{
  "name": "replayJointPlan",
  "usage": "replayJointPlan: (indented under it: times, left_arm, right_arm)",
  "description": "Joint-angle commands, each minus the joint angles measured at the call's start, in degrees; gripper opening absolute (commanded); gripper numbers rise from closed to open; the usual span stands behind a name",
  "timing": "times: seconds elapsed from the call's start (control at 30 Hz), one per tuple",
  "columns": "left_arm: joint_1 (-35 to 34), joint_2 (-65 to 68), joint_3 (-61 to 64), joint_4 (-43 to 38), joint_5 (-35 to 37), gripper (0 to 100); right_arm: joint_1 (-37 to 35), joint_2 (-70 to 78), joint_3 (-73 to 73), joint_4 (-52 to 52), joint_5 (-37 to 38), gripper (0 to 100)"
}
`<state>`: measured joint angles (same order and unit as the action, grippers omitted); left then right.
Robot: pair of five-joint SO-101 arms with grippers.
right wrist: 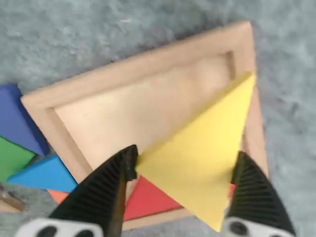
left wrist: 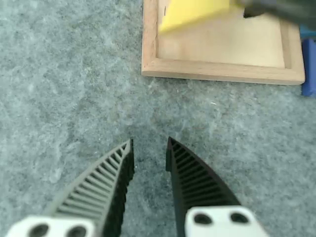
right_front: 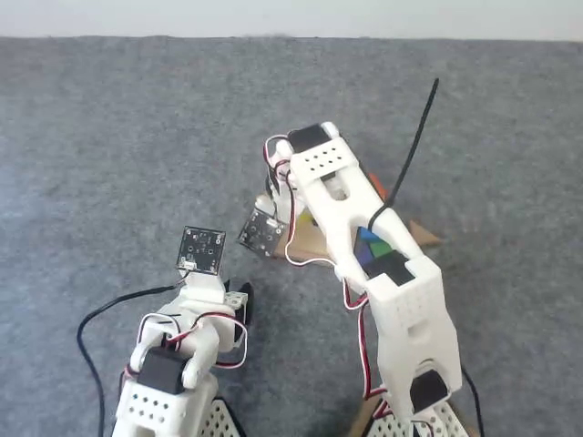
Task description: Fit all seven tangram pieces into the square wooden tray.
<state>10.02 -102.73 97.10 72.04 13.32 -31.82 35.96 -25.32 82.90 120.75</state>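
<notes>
Over the square wooden tray [right wrist: 123,74], the yellow triangle [right wrist: 202,168] is clamped between the jaws of the right gripper [right wrist: 186,157], one corner overlapping the tray's rim, a red piece [right wrist: 148,200] lying inside beneath it. Released so, it would likely perch on rim or red piece rather than seat flat. Near the tray, the left gripper [left wrist: 149,143] holds nothing, jaws narrowly parted.

Robotics test bench: grey felt table [right_front: 109,137], white printed arms [right_front: 401,300], exposed wiring [right_front: 363,341], pale wall [right_front: 291,16] behind.
</notes>
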Motion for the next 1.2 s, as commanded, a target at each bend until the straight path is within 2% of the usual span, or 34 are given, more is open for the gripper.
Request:
replayJointPlan:
  times: [0.0,0.27,0.33,0.5,0.67,0.73,0.87,0.97,1.07,1.17]
  left_arm:
    - [0.1,-1.0,-0.7,0.1,0.4,11]
    - [0.1,-1.0,-0.7,0.1,0.4,11]
    - [0.1,-1.0,-0.7,0.1,0.4,11]
    - [0.1,-1.0,-0.7,0.1,0.4,11]
    - [0.1,-1.0,-0.7,0.1,0.4,11]
    - [0.1,-1.0,-0.7,0.1,0.4,11]
    - [0.1,-1.0,-0.7,0.1,0.4,11]
    - [0.1,-1.0,-0.7,0.1,0.4,11]
    - [0.1,-1.0,-0.7,0.1,0.4,11]
    - [0.1,-1.0,-0.7,0.1,0.4,11]
  right_arm:
    - [-0.3,-0.9,-4.7,-0.9,-2.7,31.6]
    - [-0.1,-1.4,-5.9,-0.9,-2.7,31.5]
    - [1.3,-1.5,-8.1,-0.8,-4.8,31.4]
    - [5.3,-1.5,-21.4,1.1,-25.8,31.4]
    - [6.5,-1.5,-40.6,15.3,-49.3,30.7]
    - [6.3,-1.5,-48.3,20.5,-57.0,25.1]
    - [9.6,-1.5,-56.7,20.2,-75.9,0.3]
    - [13.1,-1.2,-56.5,20.4,-86.3,5.2]
    - [16.2,-1.5,-47.0,20.3,-99.0,0.5]
    - [16.5,-4.1,-36.6,20.3,-101.5,0.8]
